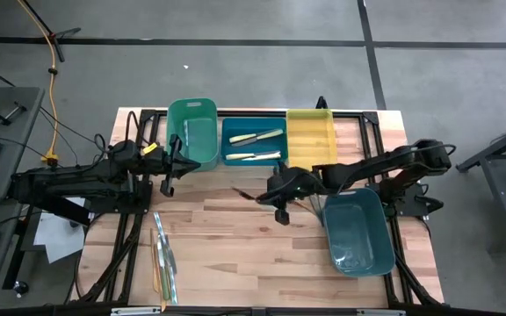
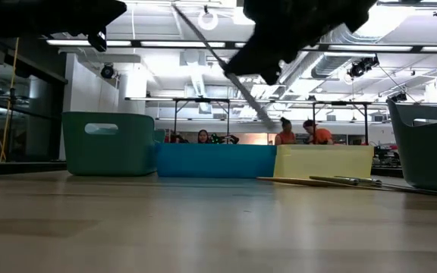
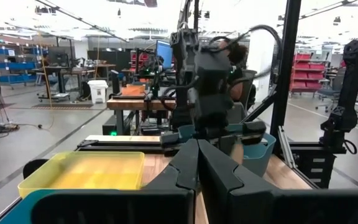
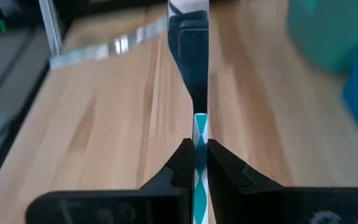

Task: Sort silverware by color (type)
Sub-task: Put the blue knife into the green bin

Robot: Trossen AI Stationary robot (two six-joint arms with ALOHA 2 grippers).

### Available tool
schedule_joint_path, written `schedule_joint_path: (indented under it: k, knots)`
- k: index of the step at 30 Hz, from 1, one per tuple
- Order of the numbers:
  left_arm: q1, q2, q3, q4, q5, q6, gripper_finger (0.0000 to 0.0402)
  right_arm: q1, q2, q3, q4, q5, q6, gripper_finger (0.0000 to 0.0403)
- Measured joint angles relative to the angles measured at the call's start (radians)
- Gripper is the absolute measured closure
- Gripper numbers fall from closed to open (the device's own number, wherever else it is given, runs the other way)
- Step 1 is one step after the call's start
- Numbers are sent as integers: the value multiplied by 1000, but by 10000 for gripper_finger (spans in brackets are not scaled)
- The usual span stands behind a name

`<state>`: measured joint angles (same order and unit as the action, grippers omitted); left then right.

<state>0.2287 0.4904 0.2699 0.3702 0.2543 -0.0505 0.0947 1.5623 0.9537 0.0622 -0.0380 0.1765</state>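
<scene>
My right gripper hangs over the table's middle, shut on one piece of silverware with a silvery end and a teal-and-white patterned handle. In the low view that piece slants through the air, clear of the table. My left gripper is shut and empty, held up beside the green bin at the left. A few pieces with pale yellow handles lie in the blue bin. Several more pieces lie flat on the table at the near left. My right gripper pinches the patterned handle between its two fingers. The fingers lie along the piece, and the handle runs back between them while the silvery end sticks out ahead. They slant downward from the table's right side. The piece is lifted clear and tilted.
A yellow bin stands right of the blue one at the far edge. A teal bin sits at the near right under the right arm. Bare wood lies between the bins and the near edge. People sit in the room beyond the table.
</scene>
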Motion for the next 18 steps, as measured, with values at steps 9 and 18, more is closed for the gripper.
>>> schedule_joint_path:
  k: [9, 18]
  knots:
    - [0, 0, 0, 0, 0, 1, 398, -64, 1, -125, 614, 11, -173, 387]
    - [0, 11, 0, 0, -5, 44, 398, -131, 2, -131, 764, 108, -207, 387]
